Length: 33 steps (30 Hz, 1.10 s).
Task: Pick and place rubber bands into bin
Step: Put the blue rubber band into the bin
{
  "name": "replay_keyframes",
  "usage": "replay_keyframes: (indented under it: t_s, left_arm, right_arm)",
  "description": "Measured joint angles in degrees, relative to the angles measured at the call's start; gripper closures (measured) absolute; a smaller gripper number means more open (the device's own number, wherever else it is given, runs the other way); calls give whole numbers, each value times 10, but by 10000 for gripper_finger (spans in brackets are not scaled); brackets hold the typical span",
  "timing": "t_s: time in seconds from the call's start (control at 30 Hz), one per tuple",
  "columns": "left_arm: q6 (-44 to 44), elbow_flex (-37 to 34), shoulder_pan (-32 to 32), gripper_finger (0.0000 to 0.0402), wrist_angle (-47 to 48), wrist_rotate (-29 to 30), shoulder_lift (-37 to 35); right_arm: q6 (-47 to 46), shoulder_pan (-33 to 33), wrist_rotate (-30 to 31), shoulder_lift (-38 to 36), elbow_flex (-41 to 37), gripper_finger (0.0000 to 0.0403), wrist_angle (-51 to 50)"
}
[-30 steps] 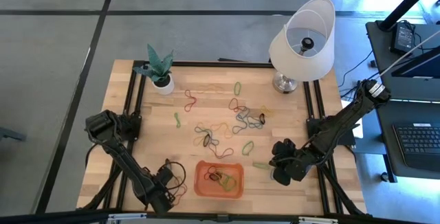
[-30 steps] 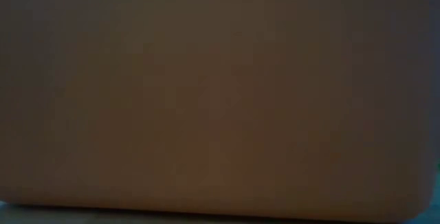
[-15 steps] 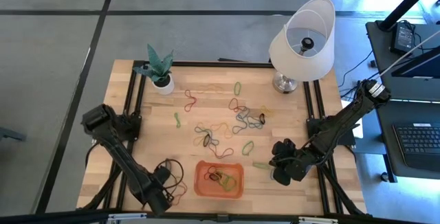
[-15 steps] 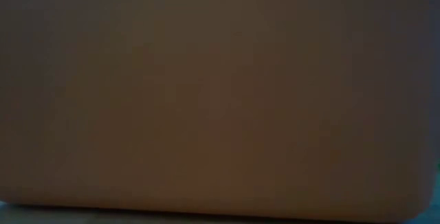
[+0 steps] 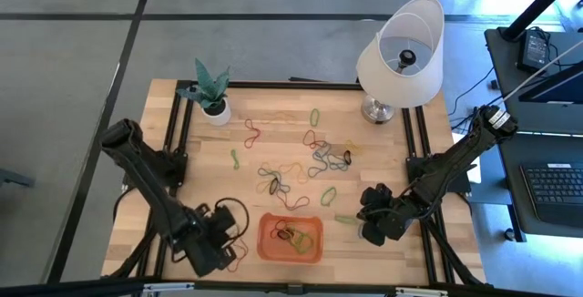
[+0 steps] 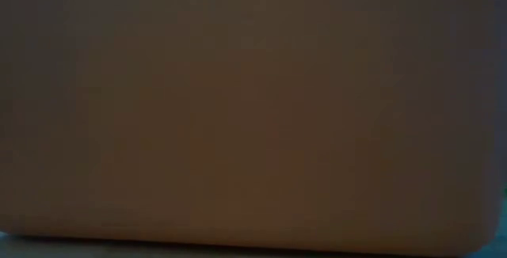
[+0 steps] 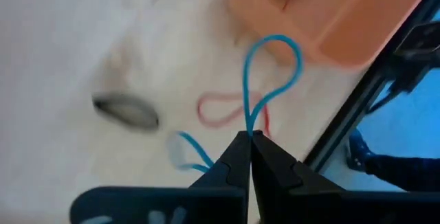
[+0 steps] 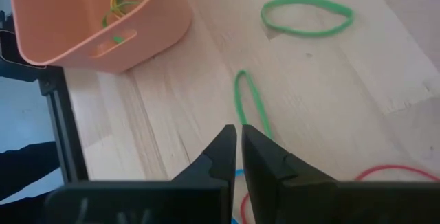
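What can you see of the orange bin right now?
The bin is a small, shallow orange tray with rounded corners; it looks like plastic. It sits flat on the wooden table near the front edge, between the two grippers. A few rubber bands already lie inside, dark, reddish and yellow-green. The right wrist view shows a slot handle in one wall. The left gripper is close beside it, pinching a blue band; nothing grips the bin.

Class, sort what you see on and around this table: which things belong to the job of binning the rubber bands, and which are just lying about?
Part of the job:
- rubber bands scattered on the table
- orange bin, a few bands inside
- left gripper, shut on a blue band
- right gripper, near a green band

Just lying about:
- potted plant
- lamp
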<state>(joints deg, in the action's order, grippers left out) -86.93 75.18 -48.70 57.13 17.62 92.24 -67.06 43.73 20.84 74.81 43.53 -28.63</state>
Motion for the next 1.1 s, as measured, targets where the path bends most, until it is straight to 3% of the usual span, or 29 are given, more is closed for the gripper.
replay_keyframes:
  t_s: [0.3,0.67,0.87,1.1]
  left_arm:
    - [208,32,123,400,-22,-65,-5]
    - [482,264,208,400,-21,-57,108]
    - [512,360,219,399,-15,-77,201]
    - [484,368,220,399,17,-139,277]
  right_arm:
    - [1,0,-1,0,0,398,7]
    - [15,0,-1,0,0,398,1]
    - [15,0,-1,0,0,395,-3]
    - [17,0,-1,0,0,398,-8]
